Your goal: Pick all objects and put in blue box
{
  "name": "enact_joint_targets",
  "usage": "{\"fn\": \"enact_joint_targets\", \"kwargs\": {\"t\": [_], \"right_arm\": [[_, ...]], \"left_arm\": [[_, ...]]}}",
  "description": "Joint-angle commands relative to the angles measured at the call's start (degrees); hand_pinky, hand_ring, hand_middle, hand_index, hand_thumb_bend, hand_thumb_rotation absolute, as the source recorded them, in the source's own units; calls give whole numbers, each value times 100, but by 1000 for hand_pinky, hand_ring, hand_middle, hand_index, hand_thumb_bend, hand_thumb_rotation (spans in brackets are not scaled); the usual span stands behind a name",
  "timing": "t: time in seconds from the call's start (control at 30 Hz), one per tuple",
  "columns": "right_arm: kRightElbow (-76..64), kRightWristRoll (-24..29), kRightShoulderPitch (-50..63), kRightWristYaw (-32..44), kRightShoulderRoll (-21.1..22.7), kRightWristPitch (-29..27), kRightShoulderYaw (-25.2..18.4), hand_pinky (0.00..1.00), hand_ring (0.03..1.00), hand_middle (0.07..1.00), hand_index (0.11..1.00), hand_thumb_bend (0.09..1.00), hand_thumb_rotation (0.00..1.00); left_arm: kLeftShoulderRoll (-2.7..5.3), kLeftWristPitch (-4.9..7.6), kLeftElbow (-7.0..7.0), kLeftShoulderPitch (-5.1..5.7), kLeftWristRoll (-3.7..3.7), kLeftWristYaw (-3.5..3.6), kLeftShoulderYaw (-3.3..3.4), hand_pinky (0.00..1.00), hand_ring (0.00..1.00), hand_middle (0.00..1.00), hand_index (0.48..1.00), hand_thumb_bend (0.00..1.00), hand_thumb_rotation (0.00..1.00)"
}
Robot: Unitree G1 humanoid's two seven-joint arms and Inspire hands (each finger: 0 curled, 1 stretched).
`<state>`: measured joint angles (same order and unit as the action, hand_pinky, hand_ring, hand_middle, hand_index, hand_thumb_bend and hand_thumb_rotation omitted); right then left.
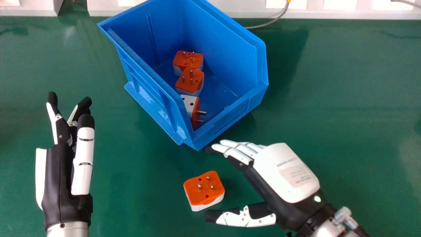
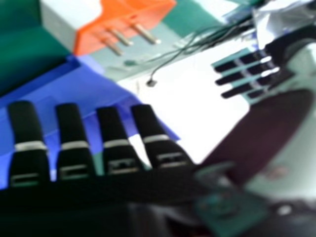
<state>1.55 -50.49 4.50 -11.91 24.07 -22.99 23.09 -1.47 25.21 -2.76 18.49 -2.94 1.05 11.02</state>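
In the head view my right hand (image 1: 284, 171) is open, its fingers near the blue box's front corner and its thumb just below an orange and white plug adapter (image 1: 204, 189). That adapter lies on the table, pins up, between thumb and fingers, not held. The blue box (image 1: 148, 98) holds two adapters (image 1: 187, 60) (image 1: 190, 80) with pins up and one on its side (image 1: 190, 105) by the near wall. My left hand (image 1: 65, 158) is open at the left, empty. The right hand view has my right hand (image 2: 74, 148), the adapter (image 2: 118, 22) and the blue box (image 2: 89, 94).
The green table (image 1: 345, 98) lies around the box. A grey cable (image 1: 269, 22) runs behind the box, along a white edge (image 1: 361, 11) at the back.
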Motion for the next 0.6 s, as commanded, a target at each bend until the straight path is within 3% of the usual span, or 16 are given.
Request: {"fn": "enact_joint_targets", "kwargs": {"t": [0.0, 0.33, 0.47, 0.57], "right_arm": [[-30, -17, -203, 131, 8, 17, 44, 650, 780, 840, 828, 504, 724], [426, -322, -707, 222, 209, -105, 293, 666, 790, 847, 834, 481, 665], [557, -462, -844, 207, 251, -65, 405, 680, 800, 854, 838, 462, 684], [717, -535, -982, 252, 240, 1, 491, 682, 797, 851, 836, 482, 624]], "left_arm": [[-26, 122, -71, 2, -36, 0, 22, 955, 937, 919, 933, 436, 879], [-56, 250, -29, 13, -119, 75, 44, 942, 934, 922, 936, 465, 869], [-42, 251, -39, 11, -211, 113, 51, 961, 937, 922, 934, 447, 857], [-43, 203, -86, 23, -178, 98, 55, 955, 935, 920, 933, 473, 855]]}}
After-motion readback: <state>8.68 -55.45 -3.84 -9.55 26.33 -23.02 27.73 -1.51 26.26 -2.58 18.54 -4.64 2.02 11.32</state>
